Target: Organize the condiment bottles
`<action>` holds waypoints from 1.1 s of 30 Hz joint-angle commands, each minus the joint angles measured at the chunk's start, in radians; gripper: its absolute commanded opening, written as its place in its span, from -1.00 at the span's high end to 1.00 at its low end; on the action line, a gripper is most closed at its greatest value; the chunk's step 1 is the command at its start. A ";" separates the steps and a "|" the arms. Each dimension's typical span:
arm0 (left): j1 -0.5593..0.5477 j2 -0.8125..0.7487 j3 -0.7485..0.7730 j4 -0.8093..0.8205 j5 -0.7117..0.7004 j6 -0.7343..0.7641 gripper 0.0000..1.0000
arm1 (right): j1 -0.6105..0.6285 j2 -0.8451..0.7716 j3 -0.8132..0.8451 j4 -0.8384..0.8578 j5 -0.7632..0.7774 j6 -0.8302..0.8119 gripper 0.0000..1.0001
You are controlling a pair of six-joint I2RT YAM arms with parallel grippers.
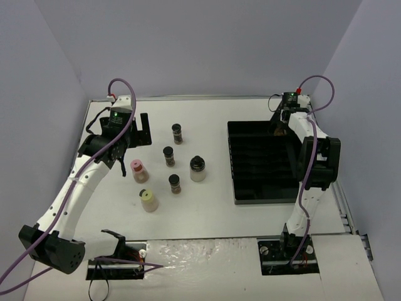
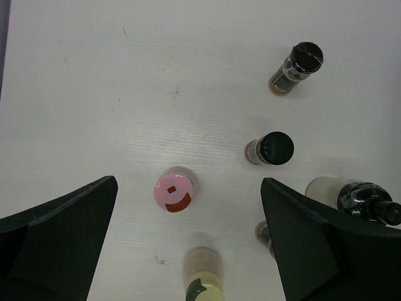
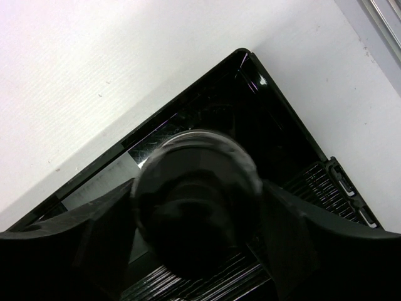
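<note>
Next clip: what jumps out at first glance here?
The right hand is letting go of a black-capped jar in a far corner of the black tray on the right. The left hand hangs open above the pink-capped jar, one of six standing loose on the white table left of the tray.
</note>
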 commanded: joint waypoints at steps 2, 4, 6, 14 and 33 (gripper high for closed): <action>-0.002 -0.011 0.026 0.054 -0.016 0.006 -0.94 | 0.014 -0.037 0.001 0.055 0.047 -0.001 -0.64; -0.001 -0.011 0.026 0.054 -0.016 0.006 -0.94 | 0.017 -0.040 -0.004 0.054 0.047 -0.004 -0.69; -0.001 -0.010 0.026 0.055 -0.016 0.006 -0.94 | 0.024 -0.046 -0.006 0.053 0.052 -0.005 -0.76; -0.002 0.001 0.025 0.059 -0.012 0.001 -0.94 | 0.090 -0.126 0.011 -0.031 0.132 0.006 -0.79; -0.002 0.010 0.018 0.060 -0.024 -0.006 -0.94 | 0.322 -0.484 -0.236 -0.086 0.104 0.044 -0.83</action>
